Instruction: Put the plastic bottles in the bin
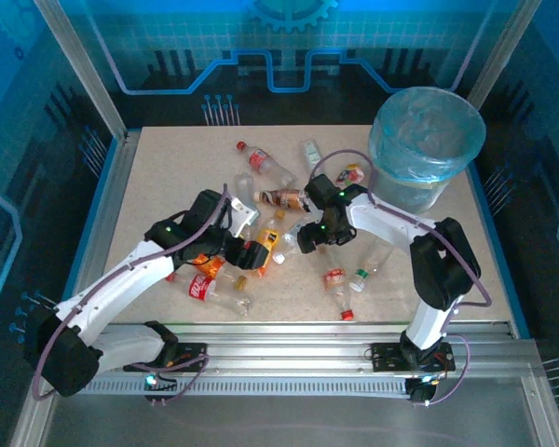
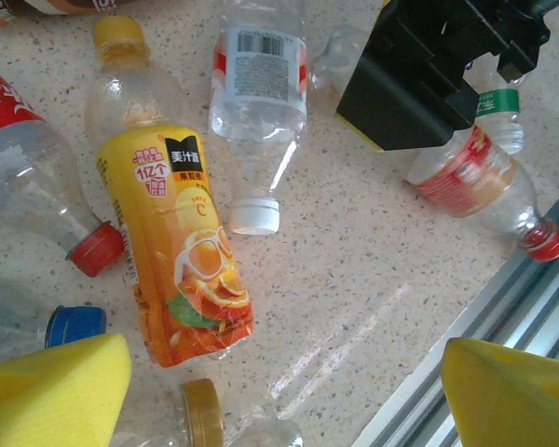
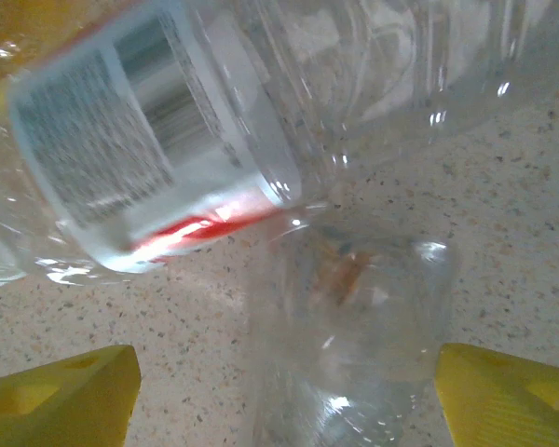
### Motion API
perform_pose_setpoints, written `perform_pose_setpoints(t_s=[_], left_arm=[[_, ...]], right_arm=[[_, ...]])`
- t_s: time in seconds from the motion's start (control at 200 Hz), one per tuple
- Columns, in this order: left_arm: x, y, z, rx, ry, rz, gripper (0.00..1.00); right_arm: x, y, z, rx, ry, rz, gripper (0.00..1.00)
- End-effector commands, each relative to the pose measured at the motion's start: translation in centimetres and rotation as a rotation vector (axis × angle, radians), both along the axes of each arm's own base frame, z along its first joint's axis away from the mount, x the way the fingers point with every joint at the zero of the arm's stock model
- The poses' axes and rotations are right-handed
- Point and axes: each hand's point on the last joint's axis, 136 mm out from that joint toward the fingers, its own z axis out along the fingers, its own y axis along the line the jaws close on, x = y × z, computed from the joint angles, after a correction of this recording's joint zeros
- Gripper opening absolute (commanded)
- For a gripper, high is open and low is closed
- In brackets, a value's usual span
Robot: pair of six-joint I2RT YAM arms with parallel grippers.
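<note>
Over the plastic bottles [image 1: 284, 197], both arms bend low, jaws spread.

Top external looks steeply down from high behind the near edge, over the whole table [image 1: 168, 177]; left wrist looks down close on the mid-table plastic bottles [image 2: 182, 251] — right wrist closer still, sharing the barcode-labelled bottle [image 3: 140, 140] with it.

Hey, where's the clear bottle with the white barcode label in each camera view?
Top external: white-label bottle mid-table, just right of the orange juice bottle.
Left wrist: upper centre, white cap pointing down the picture.
Right wrist: upper left, barcode and red band close up; likely the same bottle.
Shared landmark: the orange juice bottle, beside it in the top and left wrist views.
</note>
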Motion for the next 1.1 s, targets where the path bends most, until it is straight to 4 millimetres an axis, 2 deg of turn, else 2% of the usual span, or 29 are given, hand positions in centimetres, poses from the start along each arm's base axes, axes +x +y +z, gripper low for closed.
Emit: perform_pose_setpoints(t_s=[0.0,0.21,0.405,0.67,0.78,0.955,1.095], left_arm=[[0.3,-0.3,-0.5,0.033,-0.018,-0.024,0.87],[-0.2,-0.5,-1.0,0.078,-0.007,-0.046,0.87],[-0.2,-1.0,-1.1,0.073,-0.021,-0.064,0.87],[0.1,-1.2,-0.3,0.082,-0.051,-0.077,0.87],[0.1,-1.2,0.1,0.084,-0.053,-0.077,0.87],[-0.2,-1.2,1.2,0.075,-0.071,-0.077,0.88],[-0.4,-1.4,3.5,0.027,-0.114,-0.074,0.88]], right_arm=[[0.3,0.6,-0.9,0.006,0.021,-0.015,0.83],[0.5,-0.2,-2.0,-0.052,0.027,-0.020,0.83],[0.6,-0.7,-2.9,-0.076,0.044,-0.018,0.78],[0.8,-0.6,-2.4,-0.068,0.031,-0.014,0.72],[0.7,-0.7,-2.4,-0.071,0.037,-0.009,0.65],[0.4,-0.7,-1.1,-0.053,0.024,-0.003,0.58],[-0.1,-0.8,1.4,-0.026,-0.005,0.003,0.54]])
